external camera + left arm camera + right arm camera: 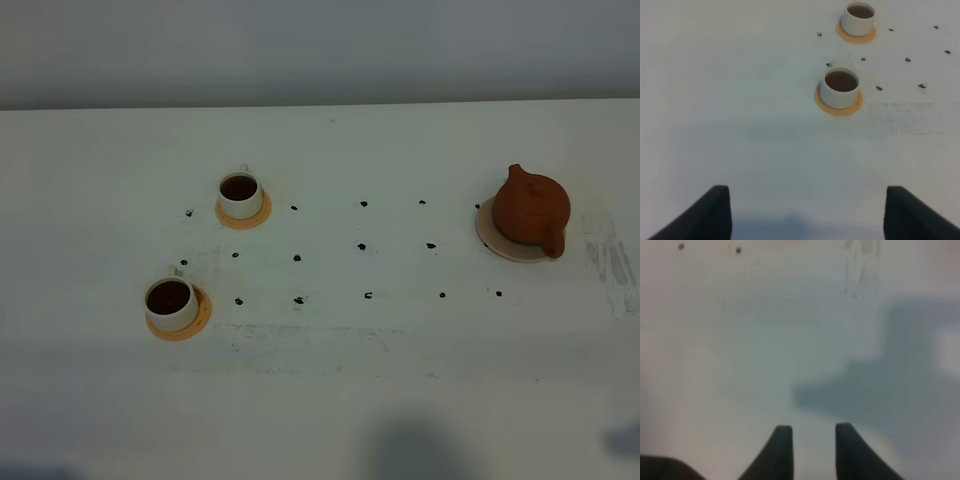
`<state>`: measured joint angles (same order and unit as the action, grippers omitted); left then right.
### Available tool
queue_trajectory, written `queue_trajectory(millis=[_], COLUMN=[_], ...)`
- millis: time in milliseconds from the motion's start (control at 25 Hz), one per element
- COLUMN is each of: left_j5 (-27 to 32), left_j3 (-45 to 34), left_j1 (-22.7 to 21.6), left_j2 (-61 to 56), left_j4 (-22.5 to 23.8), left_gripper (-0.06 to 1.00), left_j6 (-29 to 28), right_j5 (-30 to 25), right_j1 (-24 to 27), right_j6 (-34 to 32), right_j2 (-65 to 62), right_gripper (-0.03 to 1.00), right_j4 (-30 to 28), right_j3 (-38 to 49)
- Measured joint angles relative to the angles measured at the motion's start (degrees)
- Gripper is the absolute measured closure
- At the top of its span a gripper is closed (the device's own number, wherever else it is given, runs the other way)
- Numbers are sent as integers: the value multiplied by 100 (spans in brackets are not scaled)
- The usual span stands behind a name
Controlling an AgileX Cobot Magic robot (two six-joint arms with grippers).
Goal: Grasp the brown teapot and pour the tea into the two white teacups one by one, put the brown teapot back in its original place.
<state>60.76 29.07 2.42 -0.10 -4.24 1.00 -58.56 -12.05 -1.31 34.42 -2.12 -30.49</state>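
The brown teapot [531,210] stands upright on its pale beige coaster [487,237] at the right of the table, with no gripper touching it. Both white teacups hold dark tea and sit on orange saucers: one farther back [240,195] [860,17], one nearer the front [171,302] [841,87]. My left gripper [807,215] is open wide over bare table, short of the nearer cup. My right gripper [813,450] hangs over bare table, its fingers a narrow gap apart with nothing between them. Neither gripper shows in the exterior high view.
Small black marks [362,246] dot the white table in a grid between the cups and the teapot. Grey scuffs [610,265] lie right of the coaster. The table's far edge [320,105] runs along the back. Arm shadows fall on the front edge.
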Motion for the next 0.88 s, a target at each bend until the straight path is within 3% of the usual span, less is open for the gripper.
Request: queue_trajectory(millis=[120,640,880], left_j5=[0,0,0], left_j3=[0,0,0], left_j1=[0,0,0], left_j2=[0,0,0], left_j4=[0,0,0], left_gripper=[34,34,34], left_j6=[0,0,0], right_j5=[-259,-269,-275], right_j1=[0,0,353], right_j6=[-53,-54,131], right_j2=[-209,-437,-1215], right_gripper=[73,73,73], right_j4=[-33,-53,-41], right_j3=[205,220,220])
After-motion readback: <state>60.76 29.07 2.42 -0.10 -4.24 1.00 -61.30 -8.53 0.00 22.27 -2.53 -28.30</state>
